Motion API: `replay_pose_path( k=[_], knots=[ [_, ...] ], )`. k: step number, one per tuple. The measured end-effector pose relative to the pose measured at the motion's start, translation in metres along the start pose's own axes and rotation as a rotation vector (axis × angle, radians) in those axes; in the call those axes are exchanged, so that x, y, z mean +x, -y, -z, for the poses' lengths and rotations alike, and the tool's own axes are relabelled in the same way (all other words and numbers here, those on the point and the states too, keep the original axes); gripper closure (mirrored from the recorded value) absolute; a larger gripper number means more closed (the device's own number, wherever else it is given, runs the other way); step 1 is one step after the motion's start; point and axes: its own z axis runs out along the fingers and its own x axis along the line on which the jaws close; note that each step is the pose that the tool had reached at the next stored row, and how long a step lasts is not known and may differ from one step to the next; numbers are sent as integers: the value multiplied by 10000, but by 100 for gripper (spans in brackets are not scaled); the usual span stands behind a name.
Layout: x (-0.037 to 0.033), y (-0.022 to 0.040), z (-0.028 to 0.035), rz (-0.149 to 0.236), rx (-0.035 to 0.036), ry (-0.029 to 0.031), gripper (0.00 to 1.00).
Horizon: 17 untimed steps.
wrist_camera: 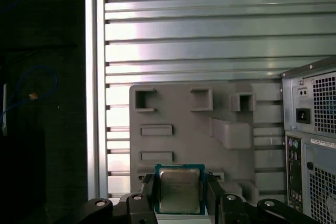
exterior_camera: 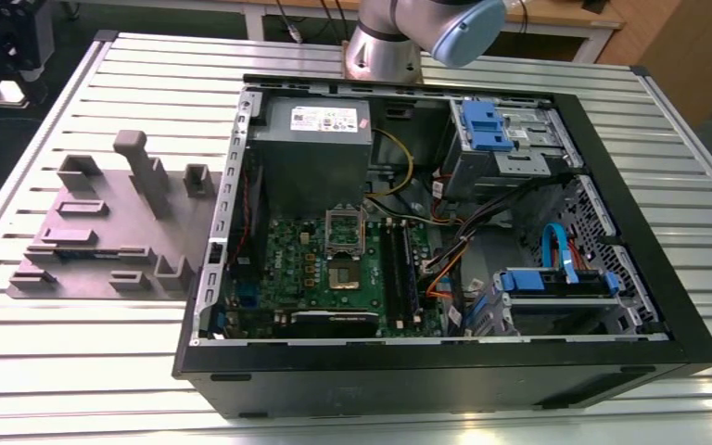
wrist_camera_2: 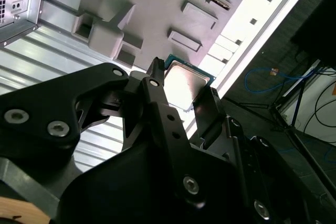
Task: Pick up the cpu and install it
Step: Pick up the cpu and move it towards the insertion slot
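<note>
cpu (wrist_camera: 179, 190): metal top facing the wrist cameras, carried clear above the grey fixture tray (wrist_camera: 178, 108) on the worktop (wrist_camera: 210, 35).
hand (wrist_camera_2: 184, 78): fingers (wrist_camera_2: 160, 98) pinch the cpu by opposite edges, judged so its flat faces go untouched.
Install status: not seated; motherboard (exterior_camera: 319, 269) lies inside the open case (exterior_camera: 455, 380), beside the tray.

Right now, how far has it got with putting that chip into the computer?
Pickup looks done: the tool grips the cpu by its edges, raised above the grey tray. In hand: just that chip. Left: the install; the socket in the open computer case looks empty, as far as I can tell.
</note>
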Motion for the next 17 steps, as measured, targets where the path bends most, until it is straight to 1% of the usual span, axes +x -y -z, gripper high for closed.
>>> replay_pose_path(
  k=[2, 4, 17],
  knots=[
    [-4, 0, 0, 0, 0, -1, 53],
    [-64, -3, 2, 0, 0, -1, 53],
    [-94, -5, 3, 0, 0, 0, 53]
  ],
)
